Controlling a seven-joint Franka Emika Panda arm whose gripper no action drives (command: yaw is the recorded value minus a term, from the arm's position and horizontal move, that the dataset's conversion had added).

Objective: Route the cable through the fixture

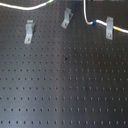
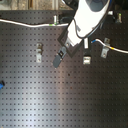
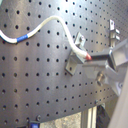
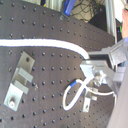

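The cable (image 3: 56, 20) is a thin white cord with a blue band. In the first wrist view it curves down to a red stretch pinched between my fingers. My gripper (image 3: 90, 59) is shut on the cable partway along it, right beside a metal fixture (image 3: 75, 63). In the second wrist view the cable (image 4: 45, 44) runs across the board into the gripper (image 4: 95, 75) and loops below it. In the first exterior view the cable (image 1: 100, 25) passes the right fixture (image 1: 109, 27); no gripper shows there. In the second exterior view my arm (image 2: 87, 17) hides the grasp.
The black perforated board (image 1: 65, 85) carries two more fixtures in the first exterior view, at the left (image 1: 29, 31) and the middle (image 1: 66, 19). Another cable stretch with a green band (image 2: 52, 21) lies at the second exterior view's top left. A bracket (image 4: 20, 80) stands apart.
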